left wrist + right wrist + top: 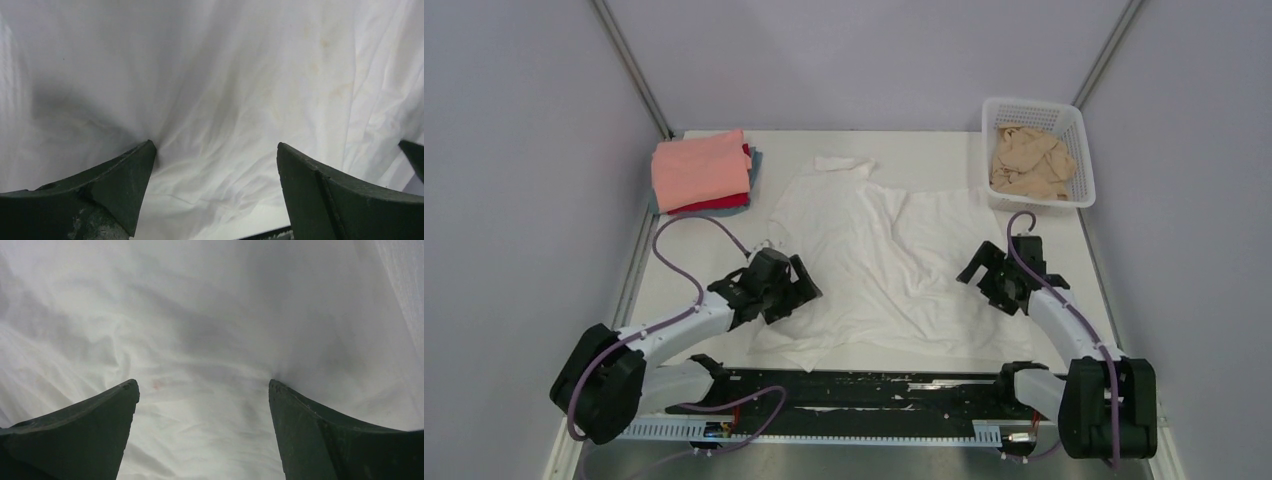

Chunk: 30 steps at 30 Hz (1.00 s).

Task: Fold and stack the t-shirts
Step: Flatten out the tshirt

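A large wrinkled white t-shirt (879, 260) lies spread on the table's middle. It fills the left wrist view (215, 90) and the right wrist view (210, 320). My left gripper (799, 283) is open over the shirt's left edge, its fingertips (142, 165) pressing on the cloth. My right gripper (982, 270) is open over the shirt's right part, its fingertips (280, 400) touching the cloth. A folded stack with a salmon-pink shirt (699, 168) on top of red (724, 203) and blue-grey (755, 160) ones sits at the back left. A beige-tan shirt (1029, 160) lies crumpled in the basket.
A white plastic lattice basket (1079, 135) stands at the back right, close behind my right gripper. Grey walls enclose the table on three sides. A black rail (854, 385) runs along the near edge between the arm bases.
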Each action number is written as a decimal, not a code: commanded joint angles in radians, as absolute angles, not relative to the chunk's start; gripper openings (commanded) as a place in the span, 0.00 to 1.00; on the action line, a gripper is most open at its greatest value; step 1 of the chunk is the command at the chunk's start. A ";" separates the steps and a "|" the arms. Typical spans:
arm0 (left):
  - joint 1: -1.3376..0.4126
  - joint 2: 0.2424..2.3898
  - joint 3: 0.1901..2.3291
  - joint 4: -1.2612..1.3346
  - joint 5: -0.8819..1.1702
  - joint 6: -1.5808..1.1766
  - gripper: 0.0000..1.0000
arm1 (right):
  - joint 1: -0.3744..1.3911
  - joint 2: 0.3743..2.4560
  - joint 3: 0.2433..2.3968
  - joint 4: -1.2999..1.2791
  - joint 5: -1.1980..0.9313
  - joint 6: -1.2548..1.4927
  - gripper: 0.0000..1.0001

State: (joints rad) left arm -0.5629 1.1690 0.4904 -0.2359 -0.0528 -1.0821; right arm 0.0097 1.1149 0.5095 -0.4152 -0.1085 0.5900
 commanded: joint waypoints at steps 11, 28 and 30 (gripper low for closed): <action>-0.661 1.168 0.765 -0.573 -0.401 -1.025 1.00 | 0.247 1.098 0.722 -0.497 0.069 0.454 1.00; -0.234 2.061 1.583 -0.163 -0.010 -0.907 1.00 | 0.326 1.305 0.745 -0.309 -0.024 0.434 1.00; -0.212 2.133 1.646 -0.144 0.004 -0.926 1.00 | 0.326 1.321 0.745 -0.298 -0.026 0.434 1.00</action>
